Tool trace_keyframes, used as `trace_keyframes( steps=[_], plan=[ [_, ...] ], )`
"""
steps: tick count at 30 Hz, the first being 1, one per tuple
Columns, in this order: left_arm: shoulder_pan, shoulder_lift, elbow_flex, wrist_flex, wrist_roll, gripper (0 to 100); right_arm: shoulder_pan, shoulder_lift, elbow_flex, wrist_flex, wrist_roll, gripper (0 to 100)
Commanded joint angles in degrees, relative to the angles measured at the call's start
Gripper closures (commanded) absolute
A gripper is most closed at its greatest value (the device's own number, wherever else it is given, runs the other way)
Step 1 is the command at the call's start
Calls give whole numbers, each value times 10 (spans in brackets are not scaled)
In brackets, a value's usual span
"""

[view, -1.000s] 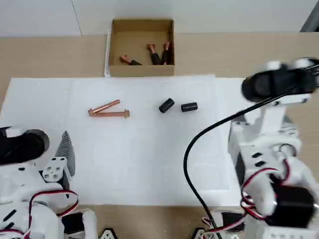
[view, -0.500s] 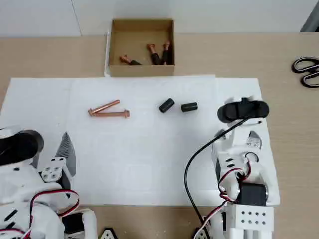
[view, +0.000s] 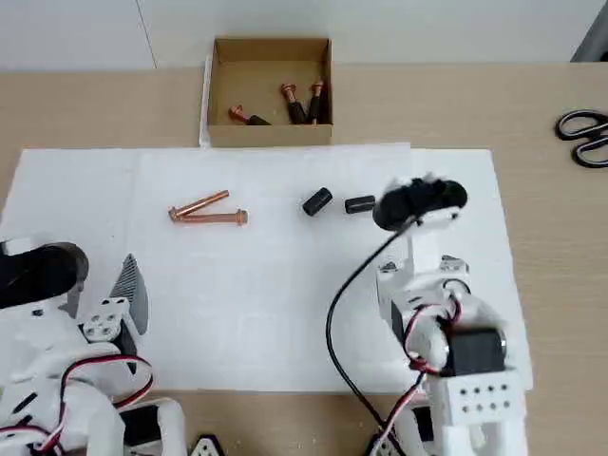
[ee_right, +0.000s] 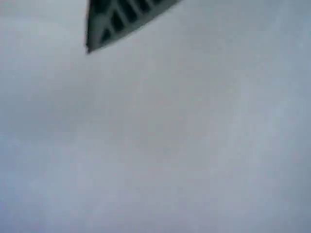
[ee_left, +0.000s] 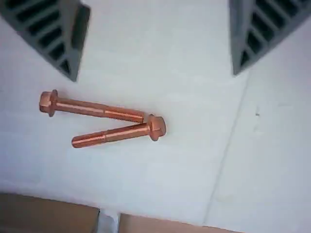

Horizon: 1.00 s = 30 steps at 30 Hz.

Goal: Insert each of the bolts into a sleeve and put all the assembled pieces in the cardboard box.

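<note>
Bolts (view: 214,217), two, lie loose apart from two sleeves (view: 317,201), three assembled pieces (view: 293,104) in the cardboard box (view: 271,49); left hand (ee_left: 154,75) wide, right hand (ee_right: 121,19) unclear

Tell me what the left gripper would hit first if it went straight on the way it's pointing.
Probably the two copper bolts on the white paper, just ahead of the open left gripper; depth is hard to judge.
</note>
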Motion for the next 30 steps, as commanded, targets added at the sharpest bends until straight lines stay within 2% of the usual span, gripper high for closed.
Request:
trace_keyframes(
  steps=[1,7,10,17,22,30],
  plan=[
    [-2,-2,1,0,2,808,-8,79,-104,18,6,726],
    [-2,-2,2,0,2,808,-7,235,-244,21,3,726],
    [-2,-2,2,0,2,808,-10,281,-252,2,1,725],
    [-2,-2,2,0,2,808,-7,289,-224,-9,4,725],
    [-2,-2,2,0,2,808,13,290,-224,-74,2,725],
    [-3,-2,2,0,2,808,17,291,-225,-80,5,724]
  ],
)
